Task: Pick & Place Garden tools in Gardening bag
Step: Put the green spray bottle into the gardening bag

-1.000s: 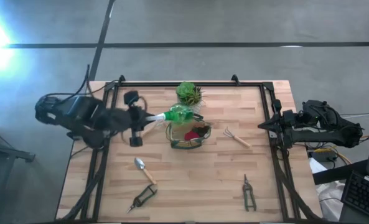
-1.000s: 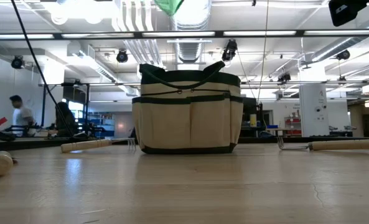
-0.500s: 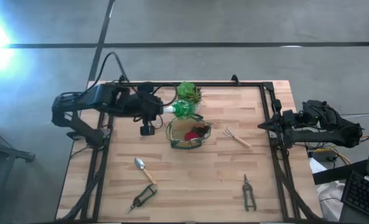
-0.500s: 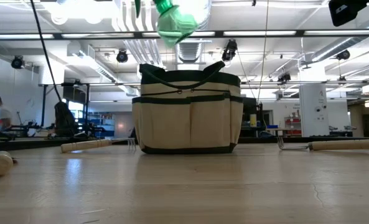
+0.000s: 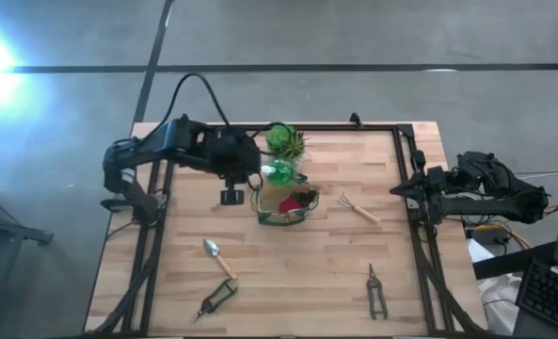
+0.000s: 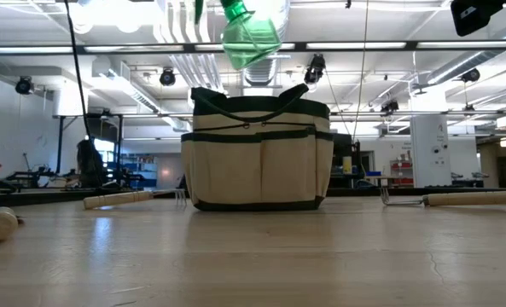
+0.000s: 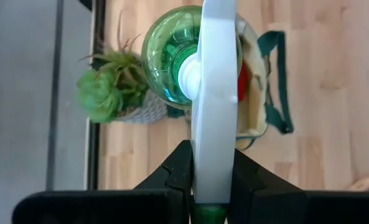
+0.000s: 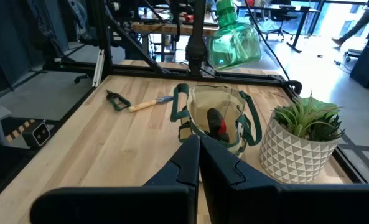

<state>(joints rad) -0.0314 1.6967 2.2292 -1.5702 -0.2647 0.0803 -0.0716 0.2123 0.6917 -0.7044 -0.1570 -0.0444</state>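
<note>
My left gripper (image 5: 256, 172) is shut on the green-and-white spray bottle (image 5: 278, 172), held over the far left rim of the tan gardening bag (image 5: 283, 215). In the low view the bottle (image 6: 251, 36) hangs above the bag (image 6: 257, 162). A red-and-black item (image 5: 299, 199) lies inside the bag. The rake fork (image 5: 358, 208), the trowel (image 5: 218, 256) and two black pruners (image 5: 215, 299) (image 5: 376, 291) lie flat on the table. My right gripper (image 8: 198, 157) is shut and empty at the table's right edge (image 5: 403, 191). My left gripper pinches the bottle's white spray head (image 7: 213, 118) between its two fingers (image 7: 177, 169). The fingers come from above, pointing down. The green body (image 7: 172, 59) hangs below the fingers, lifted clear above the bag's opening.
A green plant in a white pot (image 5: 284, 141) stands just beyond the bag, close to the held bottle. A black rail frame (image 5: 260, 128) runs round the table. Bare wood lies between the bag and the near edge.
My left gripper has swung toward the table's far right, over the bag, and turned to point down. The bottle has tipped from lying level to hanging upright under the fingers, and has come lower over the bag.
</note>
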